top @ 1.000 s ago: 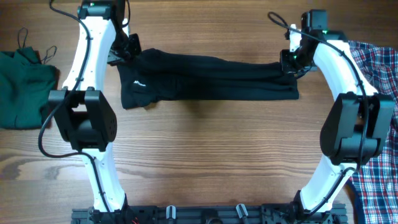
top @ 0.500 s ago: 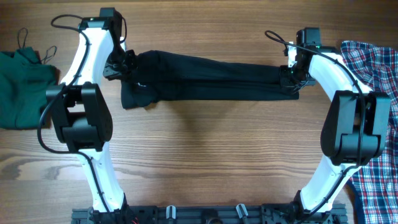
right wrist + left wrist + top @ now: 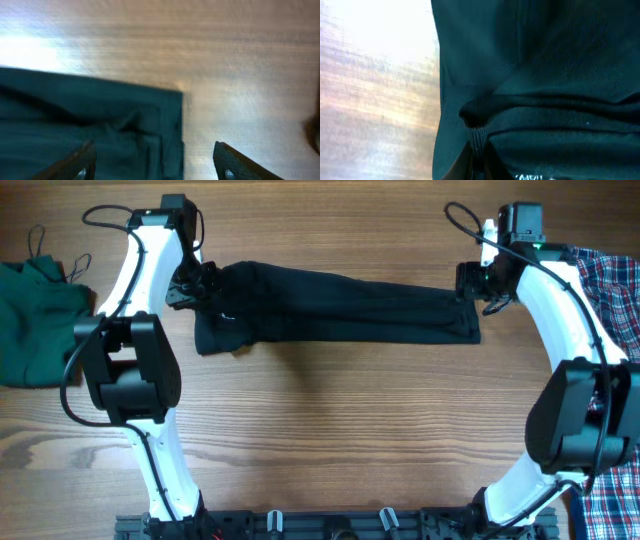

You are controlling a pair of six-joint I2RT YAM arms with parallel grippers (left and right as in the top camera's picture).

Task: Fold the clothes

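small white lettering [image 3: 532, 177] on black shirt [image 3: 330, 315], too blurred to read

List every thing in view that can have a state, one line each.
black shirt: folded into a long band, flat across the table, left end pinched.
left gripper: shut on the black shirt's left end.
right gripper: open, over the shirt's right end, holding nothing.
green top: lying flat, at the left edge.
plaid shirt: unfolded, at the right edge, partly under the right arm.
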